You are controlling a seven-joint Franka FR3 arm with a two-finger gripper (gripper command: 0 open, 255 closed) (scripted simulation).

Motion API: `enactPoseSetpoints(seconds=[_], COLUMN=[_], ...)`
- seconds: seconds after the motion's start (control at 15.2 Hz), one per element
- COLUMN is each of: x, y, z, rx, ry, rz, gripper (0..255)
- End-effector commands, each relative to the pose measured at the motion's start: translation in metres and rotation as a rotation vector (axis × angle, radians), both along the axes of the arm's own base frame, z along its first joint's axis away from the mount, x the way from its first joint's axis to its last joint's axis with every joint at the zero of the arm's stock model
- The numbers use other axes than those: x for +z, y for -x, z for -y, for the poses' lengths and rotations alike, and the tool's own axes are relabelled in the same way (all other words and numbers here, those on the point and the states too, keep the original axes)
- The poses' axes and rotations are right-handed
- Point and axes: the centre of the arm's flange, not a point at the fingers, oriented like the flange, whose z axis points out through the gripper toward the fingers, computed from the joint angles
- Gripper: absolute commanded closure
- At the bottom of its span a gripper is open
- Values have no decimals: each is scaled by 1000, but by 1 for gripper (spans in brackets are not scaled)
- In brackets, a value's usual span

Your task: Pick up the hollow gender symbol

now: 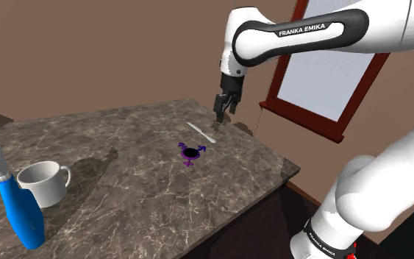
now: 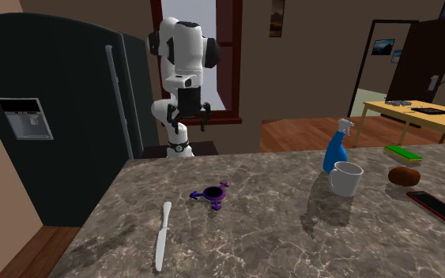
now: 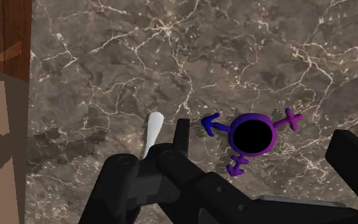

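Two fingers of my gripper (image 3: 263,132) stand spread; between them, untouched below, the purple hollow gender symbol (image 3: 252,135) lies on the marble countertop (image 3: 171,57). A white mug (image 1: 42,182) sits well away.

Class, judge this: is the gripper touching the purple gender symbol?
Apart. The shoulder view shows the gripper hanging above the countertop, with the white knife between it and the purple gender symbol.

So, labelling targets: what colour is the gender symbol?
The gender symbol is purple with one blue arrow; clearest in the wrist view.
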Motion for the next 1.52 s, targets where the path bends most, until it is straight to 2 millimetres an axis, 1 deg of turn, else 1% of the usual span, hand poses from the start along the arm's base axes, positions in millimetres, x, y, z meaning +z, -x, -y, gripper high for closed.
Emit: enactPoseSetpoints(seconds=[0.0, 0.46, 0.92, 0.99, 1.45], x=[-20, -88, -160, -165, -202], y=[-18, -81, -138, -142, -142], z=[-10, -42, -77, -80, -80], rx=[20, 87, 153, 158, 158], ry=[2, 9, 16, 16, 16], rz=[-16, -69, -123, -127, -127], gripper=[0, 0, 0, 0, 0])
